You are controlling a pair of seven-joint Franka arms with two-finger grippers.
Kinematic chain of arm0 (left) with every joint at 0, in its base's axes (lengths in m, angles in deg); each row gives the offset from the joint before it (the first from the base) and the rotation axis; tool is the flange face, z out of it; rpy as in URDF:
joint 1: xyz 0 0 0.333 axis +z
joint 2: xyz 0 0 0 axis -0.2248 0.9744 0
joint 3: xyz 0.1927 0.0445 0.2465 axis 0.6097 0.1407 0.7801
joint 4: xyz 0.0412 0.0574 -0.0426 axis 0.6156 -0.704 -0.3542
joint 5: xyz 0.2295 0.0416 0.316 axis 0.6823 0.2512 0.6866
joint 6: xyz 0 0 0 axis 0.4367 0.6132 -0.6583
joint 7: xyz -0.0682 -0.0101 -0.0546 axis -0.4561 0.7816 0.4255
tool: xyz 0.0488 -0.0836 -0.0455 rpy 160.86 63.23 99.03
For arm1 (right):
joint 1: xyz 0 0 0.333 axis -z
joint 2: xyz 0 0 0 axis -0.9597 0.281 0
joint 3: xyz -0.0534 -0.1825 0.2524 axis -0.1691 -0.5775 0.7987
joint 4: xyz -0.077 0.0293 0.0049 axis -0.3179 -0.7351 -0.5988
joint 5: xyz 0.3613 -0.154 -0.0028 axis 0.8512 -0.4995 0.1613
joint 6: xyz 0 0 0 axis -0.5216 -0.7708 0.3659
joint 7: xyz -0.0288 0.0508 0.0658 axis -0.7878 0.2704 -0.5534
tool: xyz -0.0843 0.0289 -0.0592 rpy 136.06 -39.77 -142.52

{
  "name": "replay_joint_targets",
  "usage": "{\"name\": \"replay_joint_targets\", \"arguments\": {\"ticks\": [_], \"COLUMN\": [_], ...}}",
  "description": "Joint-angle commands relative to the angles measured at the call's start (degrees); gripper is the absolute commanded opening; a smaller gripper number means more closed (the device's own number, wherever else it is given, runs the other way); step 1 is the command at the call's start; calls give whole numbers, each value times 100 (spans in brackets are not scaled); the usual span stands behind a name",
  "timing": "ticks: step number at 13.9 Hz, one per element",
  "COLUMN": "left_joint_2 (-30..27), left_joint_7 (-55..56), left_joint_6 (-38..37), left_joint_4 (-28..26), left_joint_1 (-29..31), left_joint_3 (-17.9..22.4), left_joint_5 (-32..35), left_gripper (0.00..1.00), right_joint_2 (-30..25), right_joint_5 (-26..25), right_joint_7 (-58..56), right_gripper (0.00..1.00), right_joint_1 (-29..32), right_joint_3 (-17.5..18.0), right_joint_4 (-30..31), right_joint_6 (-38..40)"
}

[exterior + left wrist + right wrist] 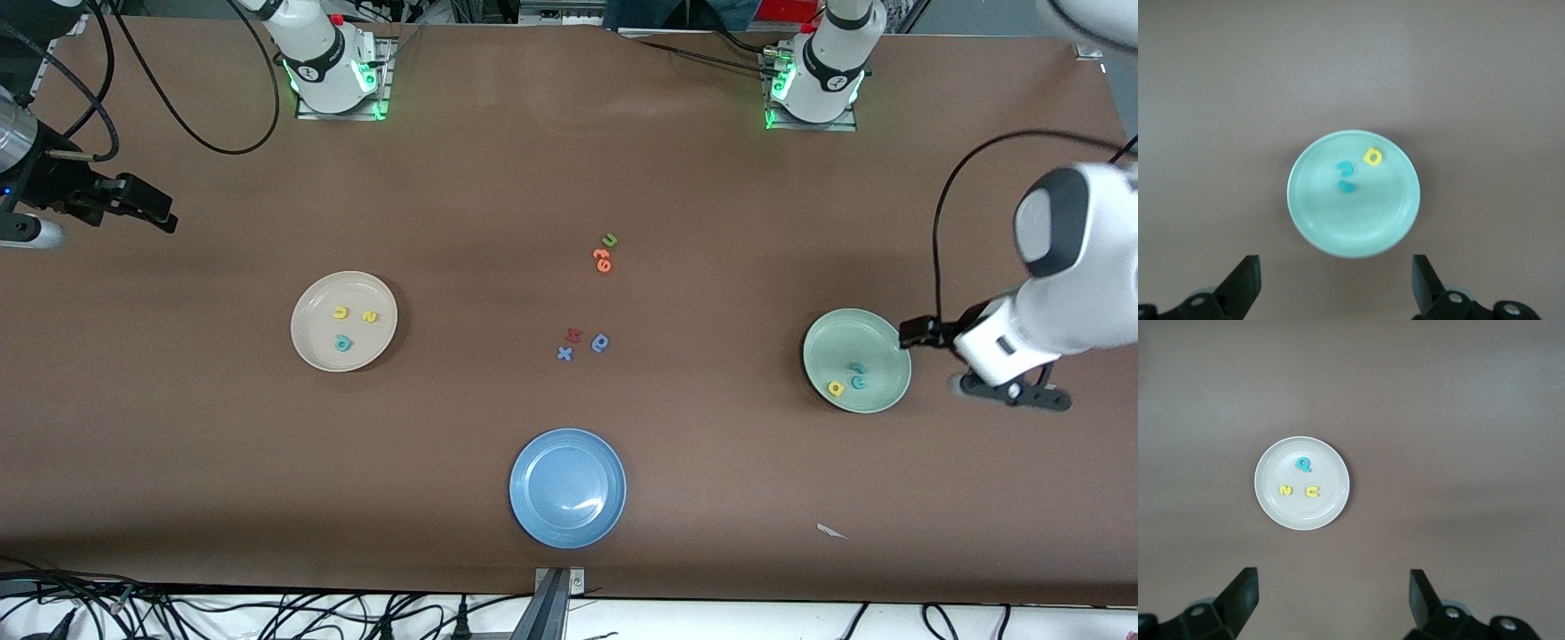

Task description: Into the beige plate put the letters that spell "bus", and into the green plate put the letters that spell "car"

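Note:
The beige plate (307, 342) (1331, 463) holds a yellow "u" (340, 312), a yellow "s" (369, 316) and a teal "b" (342, 343). The green plate (876, 333) (1385, 213) holds a teal "r" (857, 366), a teal "c" (859, 382) and a yellow "a" (835, 388) (1372, 156). My left gripper (1013, 393) (1335, 265) hangs open and empty over bare table beside the green plate, at the left arm's end. My right gripper (27, 233) (1331, 579) is open and empty, up high at the right arm's end, away from the beige plate.
Loose letters lie mid-table: a green "u" (609, 240), orange letters (603, 260), a red letter (573, 335), a blue "x" (564, 354) and a blue looped letter (600, 343). A blue plate (533, 462) sits nearer the front camera. A white scrap (831, 531) lies near the front edge.

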Motion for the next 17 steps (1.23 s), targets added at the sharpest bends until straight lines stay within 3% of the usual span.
{"name": "replay_joint_targets", "arguments": {"ticks": [1,7,17], "left_joint_2": [-1068,-1615,-1554], "left_joint_7": [179,233,145], "left_joint_6": [-411,-589,-712], "left_joint_4": [-561,-543,-482], "left_joint_1": [-176,-281,-193], "left_joint_3": [180,188,180], "left_joint_5": [-113,-104,-121], "left_gripper": [100,100,100], "right_joint_2": [57,101,101], "right_joint_5": [-93,-75,-67], "right_joint_7": [-84,-93,-93], "right_gripper": [100,100,100], "right_joint_1": [-6,3,30], "right_joint_3": [16,-10,-37], "right_joint_4": [-132,-132,-132], "right_joint_6": [54,45,54]}}
